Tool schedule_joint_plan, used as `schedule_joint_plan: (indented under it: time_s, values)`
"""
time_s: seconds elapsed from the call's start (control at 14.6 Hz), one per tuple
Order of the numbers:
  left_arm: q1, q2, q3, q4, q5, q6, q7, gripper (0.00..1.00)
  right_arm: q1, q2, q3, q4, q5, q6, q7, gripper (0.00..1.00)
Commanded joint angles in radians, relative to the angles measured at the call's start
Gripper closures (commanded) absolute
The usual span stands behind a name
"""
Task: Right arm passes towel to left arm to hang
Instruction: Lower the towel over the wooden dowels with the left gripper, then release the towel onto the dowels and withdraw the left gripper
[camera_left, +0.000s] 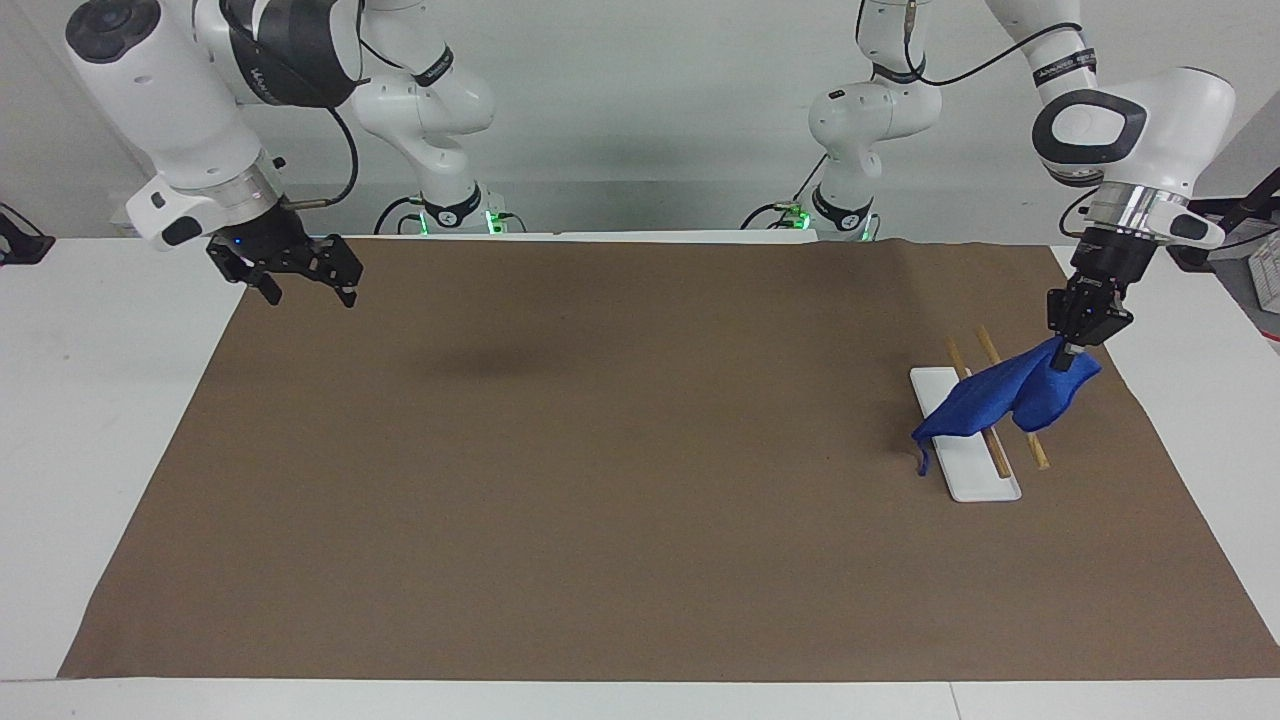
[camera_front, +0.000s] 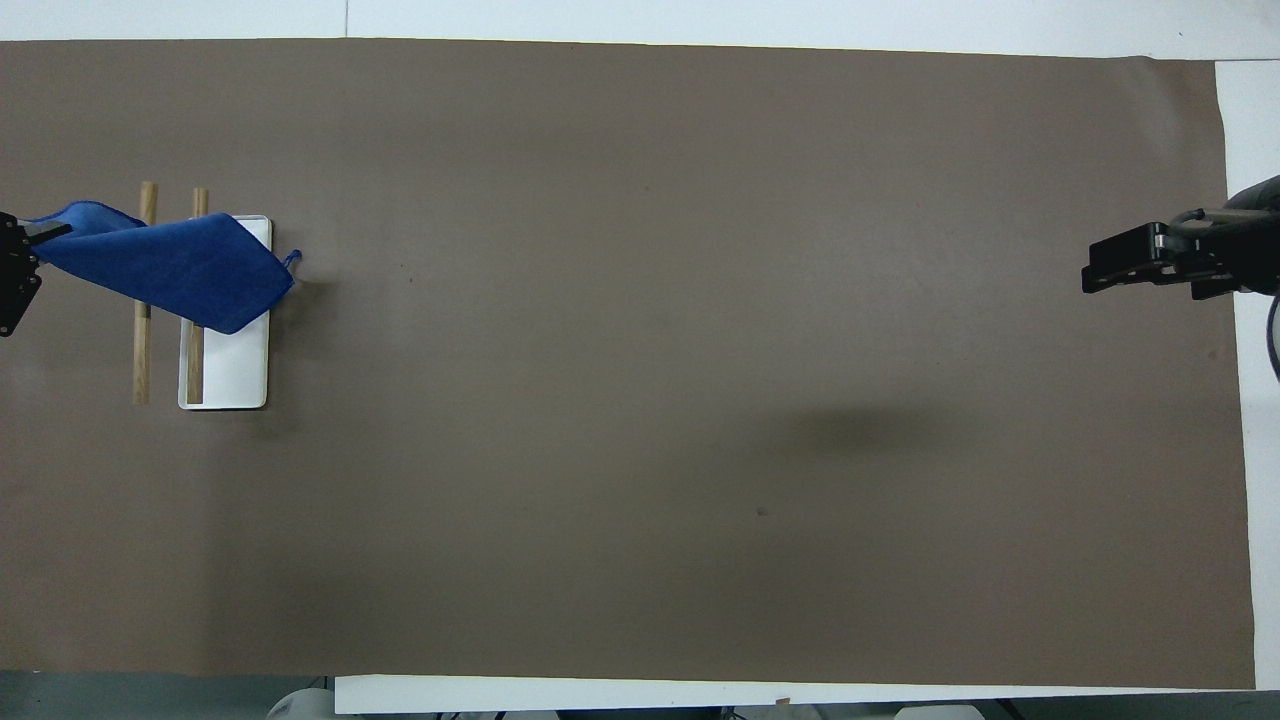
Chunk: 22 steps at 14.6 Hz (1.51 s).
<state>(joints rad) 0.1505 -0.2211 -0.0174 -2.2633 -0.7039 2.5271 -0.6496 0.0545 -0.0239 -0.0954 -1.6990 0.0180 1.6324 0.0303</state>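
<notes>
The blue towel (camera_left: 1000, 400) lies draped across the two wooden rods (camera_left: 1035, 450) of a small rack with a white base (camera_left: 975, 480), at the left arm's end of the table. My left gripper (camera_left: 1075, 350) is shut on the towel's upper end, out past the outer rod. The towel's loop tab (camera_left: 922, 462) hangs over the base's edge. In the overhead view the towel (camera_front: 170, 265) spans both rods (camera_front: 140, 350) and only the left gripper's tip (camera_front: 25, 235) shows. My right gripper (camera_left: 305, 290) hangs open and empty over the mat's edge at the right arm's end, and it also shows in the overhead view (camera_front: 1095, 270).
A brown mat (camera_left: 600, 480) covers most of the white table (camera_left: 90, 400). The rack's white base (camera_front: 235, 370) is the only other object on it.
</notes>
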Motion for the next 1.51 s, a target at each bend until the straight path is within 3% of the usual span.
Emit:
schedule_joint_plan:
  time_s: [0.0,0.55,1.03,1.44]
  values:
    - [0.006,0.016,-0.009,0.004,-0.005,0.070,0.088,1.00,0.008,0.002,-0.006,0.015,-0.015,-0.020,-0.013,0.00]
    - [0.118,0.019,-0.007,-0.057,-0.003,0.091,0.283,1.00,0.008,0.002,-0.004,0.018,-0.012,-0.051,-0.013,0.00]
    - [0.103,0.046,-0.009,-0.154,-0.003,0.239,0.356,0.99,0.008,0.004,-0.004,0.018,-0.010,-0.048,-0.012,0.00]
    - [0.129,0.049,-0.009,-0.188,-0.003,0.246,0.468,0.96,0.008,0.004,-0.006,0.018,-0.010,-0.042,-0.010,0.00]
